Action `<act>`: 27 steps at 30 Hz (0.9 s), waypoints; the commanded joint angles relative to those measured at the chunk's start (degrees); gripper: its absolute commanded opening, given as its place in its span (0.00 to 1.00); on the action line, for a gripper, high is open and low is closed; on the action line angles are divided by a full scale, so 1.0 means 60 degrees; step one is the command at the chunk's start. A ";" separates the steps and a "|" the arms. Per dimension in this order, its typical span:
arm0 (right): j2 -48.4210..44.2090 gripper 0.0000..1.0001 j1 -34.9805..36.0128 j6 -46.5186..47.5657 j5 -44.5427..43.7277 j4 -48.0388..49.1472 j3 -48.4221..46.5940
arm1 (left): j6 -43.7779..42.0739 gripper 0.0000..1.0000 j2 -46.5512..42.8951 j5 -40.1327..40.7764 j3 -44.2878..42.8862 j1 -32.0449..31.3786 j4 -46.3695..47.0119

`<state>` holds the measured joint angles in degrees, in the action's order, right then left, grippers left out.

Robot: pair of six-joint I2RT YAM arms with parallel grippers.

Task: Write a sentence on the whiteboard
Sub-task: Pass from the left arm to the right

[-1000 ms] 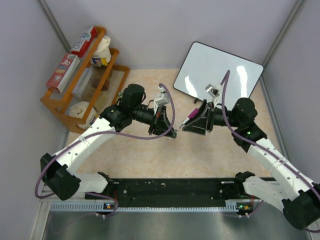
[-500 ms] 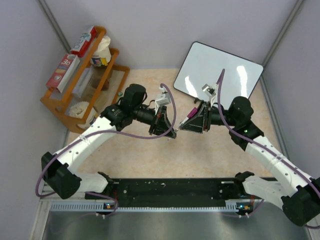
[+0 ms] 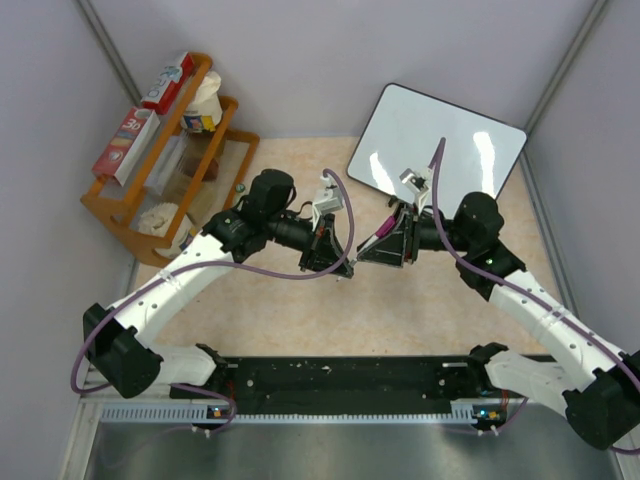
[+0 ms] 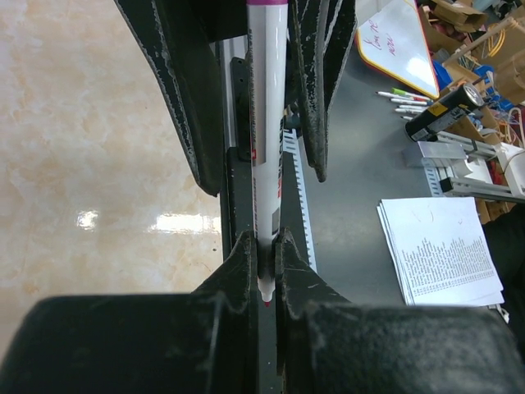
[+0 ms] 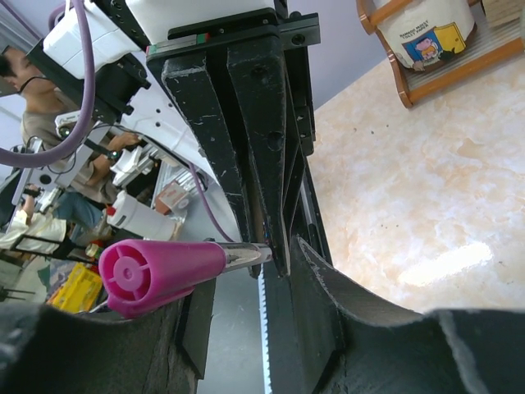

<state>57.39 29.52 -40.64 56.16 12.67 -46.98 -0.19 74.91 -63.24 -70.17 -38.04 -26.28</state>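
noting progress first: the whiteboard [image 3: 470, 135] lies at the far right of the table [image 3: 420, 300], turned at an angle. from the top view its white face shows only glare and no stroke of the sentence. by my reading, all the writing is left to do.

both arms meet mid-table, nearer than the board, claws nose to nose. the left gripper [image 4: 264, 263] is clenched tight on the narrow end of the marker [image 4: 267, 123], whose white barrel runs straight out from its fingers. the right gripper [image 3: 372, 250] has a finger on either side of the pink cap [image 5: 156, 275] at the marker's other end. whether they pinch it or only flank it i cannot tell, since both wrist views show a gap on one side. my guess is that this is the uncapping step. left to do: cap off, marker carried far-right to the board, the whole sentence written.

surface: beige marbled top, glossy, with a bright streak of lamp reflection in both wrist views.

room: pale grey-lilac walls [image 3: 300, 60] close in the far side and both flanks. a wooden rack [image 3: 105, 212] stands far left, holding boxes and a white printed bag [image 5: 422, 37]. past the near edge is a grey bench with printed sheets [image 4: 439, 250], loose pens and another small board with red scribble — not the task's. a person [image 5: 33, 107] sits off to one side in the right wrist view.
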 commanded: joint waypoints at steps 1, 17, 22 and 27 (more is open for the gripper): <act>-0.0248 0.38 0.0105 0.0036 -0.0044 0.0482 -0.0285 | -0.0130 0.00 -0.0020 0.0008 -0.0316 -0.0061 -0.0058; -0.0277 0.16 0.0119 0.0255 0.0088 0.0115 -0.0270 | 0.0002 0.00 0.0083 0.0345 -0.0360 -0.0076 -0.0116; -0.0248 0.26 0.0134 0.0153 0.0088 0.0218 -0.0256 | 0.0016 0.00 0.0112 0.0477 -0.0331 -0.0061 -0.0102; -0.0219 0.30 0.0251 0.0138 0.0088 0.0306 -0.0241 | 0.0016 0.00 0.0170 0.0536 -0.0331 -0.0061 -0.0117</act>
<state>57.34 29.65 -39.51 55.94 11.99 -46.98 0.89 75.55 -60.82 -70.22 -38.22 -27.51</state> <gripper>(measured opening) 0.299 0.046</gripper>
